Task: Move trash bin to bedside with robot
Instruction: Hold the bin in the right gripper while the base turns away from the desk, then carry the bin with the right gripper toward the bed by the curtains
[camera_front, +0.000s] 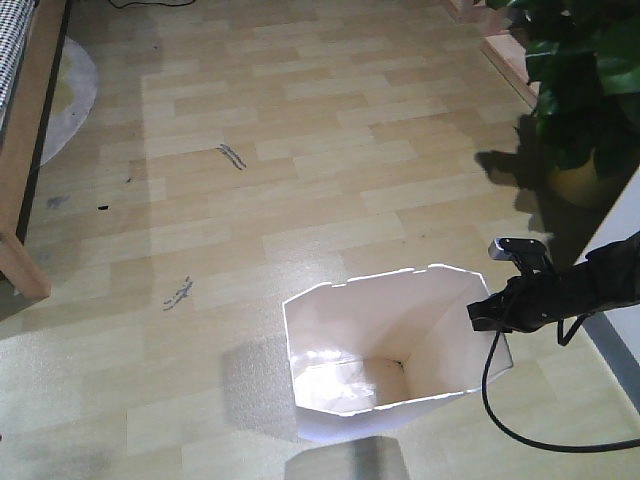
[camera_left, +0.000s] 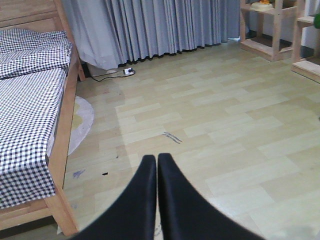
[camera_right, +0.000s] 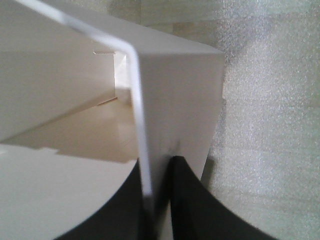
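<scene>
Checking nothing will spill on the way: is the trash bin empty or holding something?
Empty: the front view looks down into the trash bin and shows only bare cream walls and floor.

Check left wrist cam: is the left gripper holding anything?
No, the left gripper is shut, fingers touching, with nothing between them.

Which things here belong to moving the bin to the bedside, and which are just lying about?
Job in hand: trash bin; right end effector, clamped on the bin's rim; bed, the destination; left end effector, shut and empty.

Lying about: potted plant; round rug; curtains; wooden shelves; power strip.
</scene>
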